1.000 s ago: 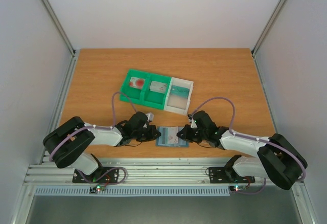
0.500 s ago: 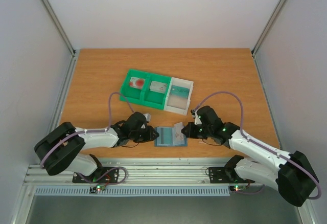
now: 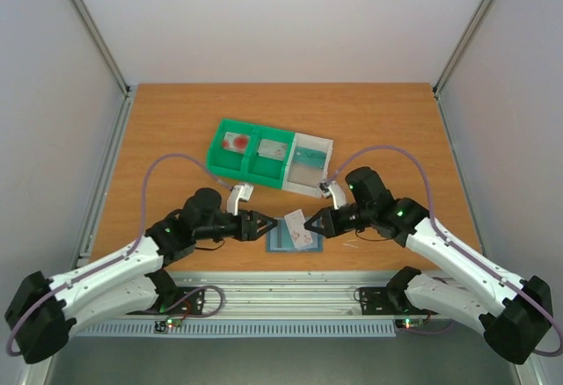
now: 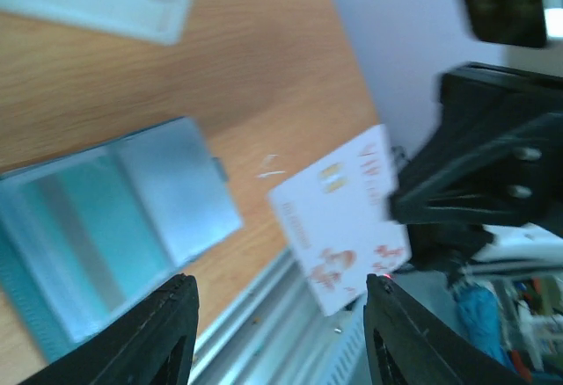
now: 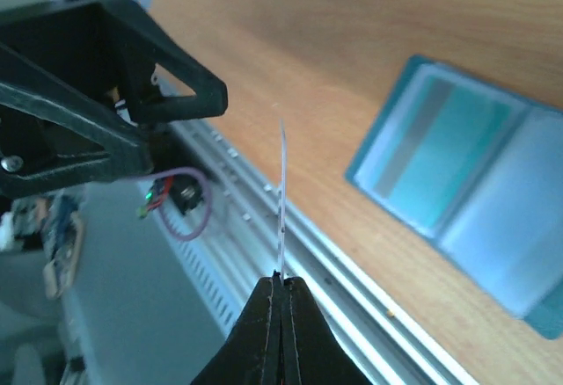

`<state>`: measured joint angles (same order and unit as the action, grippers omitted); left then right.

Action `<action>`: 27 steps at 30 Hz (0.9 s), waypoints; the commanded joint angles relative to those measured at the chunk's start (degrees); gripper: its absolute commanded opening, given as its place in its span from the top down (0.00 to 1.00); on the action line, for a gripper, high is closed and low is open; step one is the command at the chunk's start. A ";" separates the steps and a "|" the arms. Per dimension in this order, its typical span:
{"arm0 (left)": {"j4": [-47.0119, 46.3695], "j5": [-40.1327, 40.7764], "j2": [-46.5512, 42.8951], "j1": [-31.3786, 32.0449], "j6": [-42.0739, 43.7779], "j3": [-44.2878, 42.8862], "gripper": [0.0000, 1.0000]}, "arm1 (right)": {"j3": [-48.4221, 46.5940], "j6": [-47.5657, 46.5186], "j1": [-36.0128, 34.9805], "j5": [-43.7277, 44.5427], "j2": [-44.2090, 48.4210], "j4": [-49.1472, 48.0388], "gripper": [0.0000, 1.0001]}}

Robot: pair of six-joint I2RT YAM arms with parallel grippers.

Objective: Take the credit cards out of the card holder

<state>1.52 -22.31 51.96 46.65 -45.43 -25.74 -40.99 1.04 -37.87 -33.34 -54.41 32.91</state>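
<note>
**Asker:** Where does everything lie?

**Me:** On the wooden surface [image 3: 176,121], the green-and-white bin tray [image 3: 211,158] sits well back. The card holder [image 3: 280,239] lies open and flat at the near edge between my arms, pockets up. Its long axis runs left to right along that edge. A teal card [image 4: 84,227] looks to be in its left pocket.

**Asker:** And the one you have?

**Me:** The white card [image 4: 343,218] with red marks is clear of the holder and in the air above its right half. My right pincer [image 5: 280,281] is clamped on one edge. The card stands straight out from the jaws, free end towards my left arm and printed face to the left wrist camera. I cannot tell its long axis for sure. My left pincer [image 4: 280,297] is spread wide, holding nothing, just left of the holder.

**Asker:** How do you finish this well?

**Me:** I would keep the clamp firm, since a thin card pivots easily. I would lift before swinging towards the tray, so the edge doesn't catch the holder. I'd let go low.
</note>
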 commanded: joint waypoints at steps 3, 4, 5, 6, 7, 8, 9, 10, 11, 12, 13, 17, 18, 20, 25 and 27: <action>3.66 -12.07 -7.67 0.22 6.16 -4.49 0.48 | -2.66 -4.73 0.36 -16.63 1.31 1.46 0.99; 4.52 -12.93 -8.54 0.19 6.44 -4.72 0.48 | -2.69 -4.75 0.35 -18.10 1.51 0.68 0.99; 4.98 -13.49 -9.33 0.19 6.61 -4.82 0.48 | -2.71 -4.58 0.34 -19.48 1.78 0.01 0.99; 5.53 -13.84 -10.08 0.20 6.57 -4.93 0.48 | -2.69 -4.34 0.36 -20.55 1.95 -0.48 0.99; 6.08 -14.04 -10.68 0.19 6.50 -5.05 0.48 | -2.69 -4.08 0.41 -21.57 2.11 -1.01 0.99; 6.38 -14.41 -11.20 0.21 6.43 -5.10 0.48 | -2.69 -3.78 0.37 -22.31 2.15 -1.43 0.99; 6.17 -14.97 -11.60 0.19 6.41 -4.88 0.48 | -2.67 -3.51 0.34 -22.92 2.25 -1.82 0.99; 5.85 -15.53 -11.72 0.25 6.28 -4.68 0.47 | -2.59 -3.31 0.39 -23.50 2.29 -2.31 0.99; 5.78 -16.05 -11.71 0.23 5.90 -4.66 0.47 | -2.43 -2.99 0.40 -24.05 2.42 -2.81 0.99; 5.92 -16.58 -11.45 0.21 5.73 -4.74 0.47 | -2.24 -2.63 0.41 -24.64 2.58 -3.36 0.99; 5.95 -17.21 -11.01 0.19 5.67 -4.76 0.48 | -2.02 -2.36 0.36 -25.16 2.68 -3.74 0.99; 3.66 -19.62 -9.46 0.27 4.60 -4.56 0.49 | -1.64 -1.62 0.36 -26.69 3.48 -4.66 0.99; 2.60 -20.15 -9.27 0.22 4.02 -4.26 0.50 | -1.64 -1.53 0.36 -26.86 3.67 -4.73 0.99; 0.19 -21.04 -8.79 0.25 2.55 -3.73 0.53 | -1.60 -1.17 0.40 -27.22 3.94 -5.05 0.99; -3.95 -22.09 -8.05 0.20 0.58 -3.14 0.64 | -1.14 -0.20 0.35 -28.15 3.96 -6.15 0.99; -4.91 -22.36 -7.96 0.19 0.19 -2.89 0.70 | -0.70 1.21 0.38 -28.32 3.93 -6.82 0.99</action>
<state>3.07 -42.24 43.70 46.65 -43.81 -29.36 -42.09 -0.25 -37.82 -59.68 -51.03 28.34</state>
